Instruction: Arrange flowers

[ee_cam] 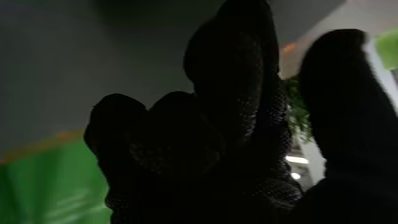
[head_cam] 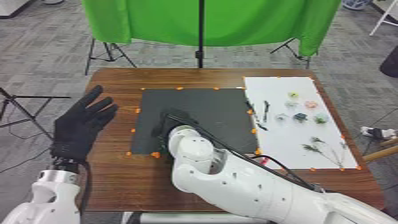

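In the head view, my left hand (head_cam: 82, 122) is raised off the table's left side, open, with straight fingers. My right hand (head_cam: 171, 122) is low over the black mat (head_cam: 209, 107), partly hidden by its own arm. In the right wrist view, my right hand (ee_cam: 235, 100) is open, its thumb standing apart from the fingers. Green foliage (ee_cam: 298, 107) shows between them; whether it touches the hand I cannot tell. Small flower heads, including a pink flower (head_cam: 311, 104) and a yellow flower (head_cam: 293, 94), lie on the white sheet (head_cam: 275, 130). Green sprigs (head_cam: 327, 150) lie nearer its front.
Dark slender pieces (head_cam: 265, 111) lie at the white sheet's left edge. Orange tape marks edge the mat and sheet on the brown table (head_cam: 115, 175). My right arm crosses the table's front right. A green cloth (head_cam: 160, 25) hangs behind the table.
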`<state>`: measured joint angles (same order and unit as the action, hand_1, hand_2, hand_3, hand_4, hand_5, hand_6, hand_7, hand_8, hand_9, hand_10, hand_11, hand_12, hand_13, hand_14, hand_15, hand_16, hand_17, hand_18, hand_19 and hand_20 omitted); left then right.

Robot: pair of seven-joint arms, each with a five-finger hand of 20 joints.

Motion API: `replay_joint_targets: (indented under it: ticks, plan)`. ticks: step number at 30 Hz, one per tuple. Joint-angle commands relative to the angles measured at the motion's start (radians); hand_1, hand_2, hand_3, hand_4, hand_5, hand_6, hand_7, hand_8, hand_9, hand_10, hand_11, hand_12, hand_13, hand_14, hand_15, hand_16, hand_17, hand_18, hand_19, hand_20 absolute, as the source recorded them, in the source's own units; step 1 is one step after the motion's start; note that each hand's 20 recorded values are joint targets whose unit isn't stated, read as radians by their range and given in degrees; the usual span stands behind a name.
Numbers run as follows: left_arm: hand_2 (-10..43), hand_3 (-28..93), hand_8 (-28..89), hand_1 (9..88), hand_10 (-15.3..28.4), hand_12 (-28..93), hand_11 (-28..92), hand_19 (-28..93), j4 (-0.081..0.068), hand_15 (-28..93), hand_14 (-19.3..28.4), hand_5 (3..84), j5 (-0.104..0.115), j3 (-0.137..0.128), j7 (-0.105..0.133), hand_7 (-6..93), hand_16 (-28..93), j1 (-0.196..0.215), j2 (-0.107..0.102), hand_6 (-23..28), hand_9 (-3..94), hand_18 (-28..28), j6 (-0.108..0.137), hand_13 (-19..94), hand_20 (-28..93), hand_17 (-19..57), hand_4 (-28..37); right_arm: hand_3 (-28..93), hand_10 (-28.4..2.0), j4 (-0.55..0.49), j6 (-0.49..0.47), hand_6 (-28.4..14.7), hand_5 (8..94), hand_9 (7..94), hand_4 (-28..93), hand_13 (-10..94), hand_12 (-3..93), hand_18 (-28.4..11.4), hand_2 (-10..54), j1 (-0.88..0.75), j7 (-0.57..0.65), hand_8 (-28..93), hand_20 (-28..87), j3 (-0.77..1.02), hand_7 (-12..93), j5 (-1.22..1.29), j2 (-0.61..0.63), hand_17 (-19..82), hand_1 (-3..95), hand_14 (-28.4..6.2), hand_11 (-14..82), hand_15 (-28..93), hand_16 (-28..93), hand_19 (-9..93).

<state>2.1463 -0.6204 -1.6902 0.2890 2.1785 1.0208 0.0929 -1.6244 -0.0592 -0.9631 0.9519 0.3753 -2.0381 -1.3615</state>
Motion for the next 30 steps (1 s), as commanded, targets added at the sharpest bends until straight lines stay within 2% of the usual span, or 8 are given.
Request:
replay_joint_targets:
  ticks: [1,4,7,14,18,26,28,30]
  plan:
    - [4.1,82,-10,23.0,19.2,9,20,52,0.028,43,26.9,38.7,0.026,-0.053,0.047,10.6,-8,0.169,0.003,6.7,35.3,25.7,0.027,23,5,-11.0,-25.0,63,-11.4,-0.167,0.03,-0.7,93.7,93.7,-26,92,14.7,-20.7,-3.0,-0.016,-0.02,-15,47,0.048,24,-0.064,0.164,63,32.1,-7.4,49.9,68,22,93]
    - [4.3,82,-10,22.5,19.2,9,20,52,0.033,43,26.9,38.6,0.039,-0.063,0.07,10.6,-8,0.202,0.002,6.7,35.3,25.7,0.036,23,5,-11.0,-25.6,64,-11.8,-0.252,0.072,-1.1,93.7,93.7,-26,91,14.8,-21.2,-2.6,-0.027,-0.005,-15,48,0.092,23,-0.045,0.262,62,30.8,-8.0,48.9,69,22,93]
    - [4.6,82,-10,21.6,19.2,9,20,52,0.032,43,26.9,38.6,0.054,-0.06,0.094,10.7,-8,0.219,0.004,6.7,35.4,25.8,0.04,23,5,-11.0,-26.7,64,-12.7,-0.346,0.11,-2.6,90.8,93.5,-26,86,18.2,-22.3,-1.7,-0.088,0.012,-13,43,0.186,15,-0.031,0.363,57,30.0,-9.9,38.9,69,21,93]
    - [6.0,81,-10,18.4,19.2,9,20,52,0.038,42,27.1,38.7,0.076,-0.048,0.147,10.7,-8,0.264,0.001,6.7,35.5,26.1,0.053,24,6,-10.8,-28.1,66,-15.1,-0.527,0.213,-4.1,81.9,88.4,-24,80,18.7,-22.8,-1.0,-0.357,0.077,-11,39,0.473,13,-0.045,0.587,52,29.8,-11.6,34.0,69,20,93]
    - [6.2,81,-10,17.5,19.2,9,20,52,0.042,42,27.2,38.7,0.07,-0.048,0.144,10.6,-8,0.272,0.009,6.7,35.6,26.1,0.052,24,6,-10.8,-28.2,67,-15.3,-0.581,0.241,-4.6,79.5,86.8,-24,79,18.6,-22.7,-1.3,-0.533,0.114,-11,38,0.638,13,-0.098,0.682,50,30.3,-12.4,33.3,69,19,93]
    - [6.2,81,-10,17.5,19.2,9,20,52,0.046,42,27.0,38.5,0.075,-0.036,0.153,10.6,-8,0.278,-0.004,6.7,35.5,26.2,0.059,23,6,-10.8,-28.3,69,-16.0,-0.578,0.225,-5.5,71.9,81.6,-23,76,17.9,-22.8,-3.1,-0.777,0.204,-11,32,0.865,13,-0.135,0.758,47,32.1,-12.9,32.6,68,17,93]
    - [6.2,81,-10,17.5,19.2,9,20,52,0.048,42,27.0,38.6,0.089,-0.027,0.177,10.5,-8,0.286,-0.026,6.7,35.5,26.2,0.068,24,6,-10.8,-28.3,69,-16.4,-0.56,0.209,-5.6,70.3,79.9,-23,75,17.6,-22.7,-3.3,-0.81,0.224,-11,31,0.889,13,-0.17,0.767,47,32.3,-13.2,32.7,68,16,93]
    - [6.2,81,-10,17.5,19.2,9,20,52,0.046,42,27.0,38.5,0.088,-0.023,0.171,10.4,-8,0.279,-0.022,6.7,35.4,26.2,0.065,23,6,-10.8,-28.3,69,-16.7,-0.557,0.198,-5.9,68.2,78.2,-23,73,17.4,-22.8,-3.9,-0.853,0.241,-11,30,0.927,12,-0.169,0.774,46,32.8,-13.6,32.6,68,16,93]
